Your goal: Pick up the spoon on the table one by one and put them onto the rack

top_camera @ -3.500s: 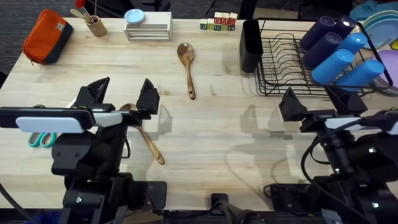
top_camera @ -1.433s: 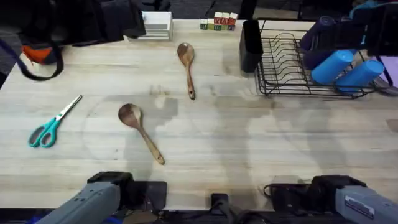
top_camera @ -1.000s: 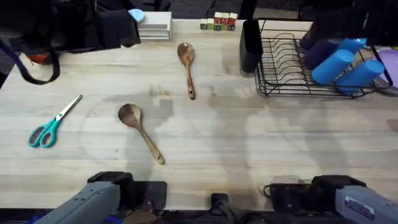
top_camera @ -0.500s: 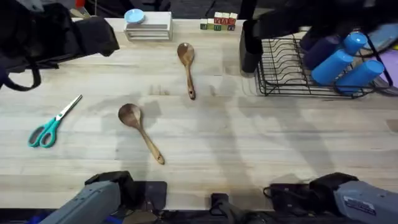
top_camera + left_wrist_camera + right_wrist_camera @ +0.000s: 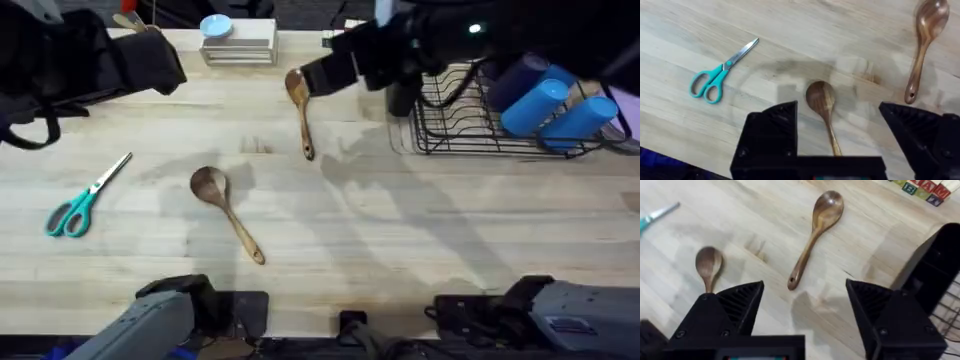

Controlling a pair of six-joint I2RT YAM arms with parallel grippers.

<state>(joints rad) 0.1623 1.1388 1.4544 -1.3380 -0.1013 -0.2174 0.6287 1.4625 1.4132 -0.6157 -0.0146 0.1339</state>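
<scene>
Two spoons flat on the table [image 5: 420, 240], none on the rack [image 5: 470, 110] yet. Far spoon [image 5: 300, 108] near the rack, bowl end pointing away from the arm bases. Near spoon [image 5: 226, 212] closer to the middle, handle slanting toward the bases. Scissors [image 5: 85, 197] off to the left, well apart from both.

Right gripper [image 5: 805, 312] high over the table with fingers spread wide, nothing between them. Far spoon lined up ahead of it in the right wrist view [image 5: 816, 234], likely the first one to grab, being nearest the rack. Black holder [image 5: 932, 270] just beside that path, easy to bump.

Left gripper [image 5: 840, 145] also wide apart and empty, hanging beyond and left of the near spoon [image 5: 824, 112], likely ready for that one. Blue cups [image 5: 555, 100] lying on the rack's far part.
</scene>
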